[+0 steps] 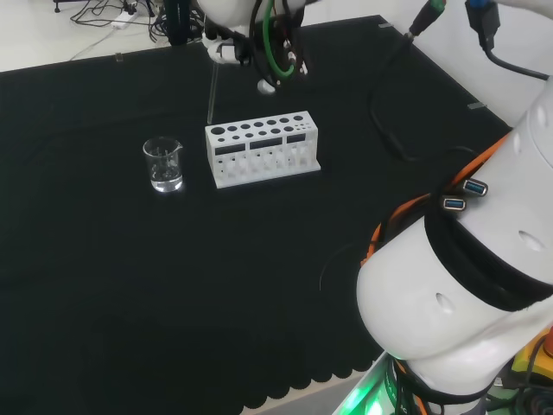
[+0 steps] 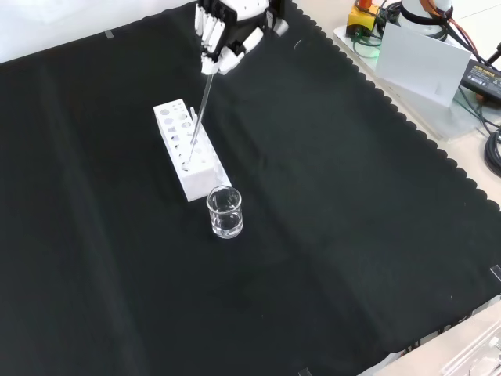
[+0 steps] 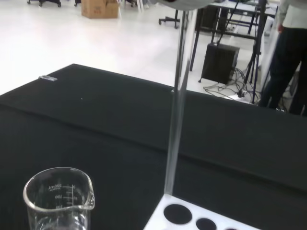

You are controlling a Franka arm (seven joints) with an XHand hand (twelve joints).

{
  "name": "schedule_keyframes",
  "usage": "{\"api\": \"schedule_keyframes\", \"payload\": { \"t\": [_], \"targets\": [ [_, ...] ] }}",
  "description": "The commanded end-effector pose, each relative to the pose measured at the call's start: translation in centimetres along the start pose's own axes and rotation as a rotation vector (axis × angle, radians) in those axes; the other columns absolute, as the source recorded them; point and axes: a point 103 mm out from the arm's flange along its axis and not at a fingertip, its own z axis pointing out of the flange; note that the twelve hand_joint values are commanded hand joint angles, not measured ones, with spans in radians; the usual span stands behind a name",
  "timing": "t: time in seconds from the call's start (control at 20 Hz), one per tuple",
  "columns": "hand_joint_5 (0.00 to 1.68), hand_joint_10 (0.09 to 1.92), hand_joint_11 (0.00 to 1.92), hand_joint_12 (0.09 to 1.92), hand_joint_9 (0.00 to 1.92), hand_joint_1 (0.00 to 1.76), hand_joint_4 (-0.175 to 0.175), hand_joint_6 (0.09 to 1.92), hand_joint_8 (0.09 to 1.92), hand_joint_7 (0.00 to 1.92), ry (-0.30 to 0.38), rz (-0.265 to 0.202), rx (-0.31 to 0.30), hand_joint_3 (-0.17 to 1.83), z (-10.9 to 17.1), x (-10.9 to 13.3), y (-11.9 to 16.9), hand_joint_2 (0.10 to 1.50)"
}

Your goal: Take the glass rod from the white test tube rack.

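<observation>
The glass rod (image 2: 199, 117) ran as a thin, clear, straight line from the hand (image 2: 223, 41) down towards the white test tube rack (image 2: 188, 150), its long axis nearly upright with a slight lean. Its upper end was pinched in the curled black-and-white fingers, and its lower end hung just above the end of the rack nearest the beaker (image 2: 225, 212). In the wrist view the tip seemed to meet the rack's top edge, though it was just clear of the holes. So the rack lay directly below the hand along the rod's own length. The rack was a matt white block pierced with rows of round holes, with open windows along its side. The beaker, clear glass with a pouring lip and printed marks, stood just beside the rack's end on the black cloth of the bench (image 2: 352, 235).
</observation>
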Motion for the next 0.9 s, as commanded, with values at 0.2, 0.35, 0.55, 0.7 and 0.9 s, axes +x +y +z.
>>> {"api": "schedule_keyframes", "payload": {
  "t": [0.2, 0.35, 0.55, 0.7, 0.9],
  "targets": [
    [1.39, 0.62, 1.63, 0.72, 1.7, 1.33, -0.175, 0.12, 0.53, 1.42, -0.038, 0.014, 0.043, -0.17, -6.3, 0.1, -1.4, 1.04],
    [1.4, 0.62, 1.63, 0.72, 1.7, 1.33, -0.175, 0.11, 0.53, 1.42, -0.04, 0.01, 0.052, -0.17, -7.0, 0.6, -1.8, 1.04],
    [1.4, 0.62, 1.63, 0.72, 1.7, 1.33, -0.175, 0.11, 0.52, 1.42, -0.031, -0.007, 0.067, -0.17, -7.4, 1.5, -2.2, 1.04],
    [1.4, 0.62, 1.63, 0.72, 1.7, 1.33, -0.175, 0.1, 0.52, 1.42, -0.037, -0.031, 0.065, -0.17, -7.8, 2.5, -2.5, 1.04],
    [1.4, 0.62, 1.63, 0.72, 1.7, 1.33, -0.175, 0.1, 0.52, 1.42, -0.046, -0.055, 0.063, -0.17, -9.0, 4.5, -3.2, 1.04]
  ]
}}
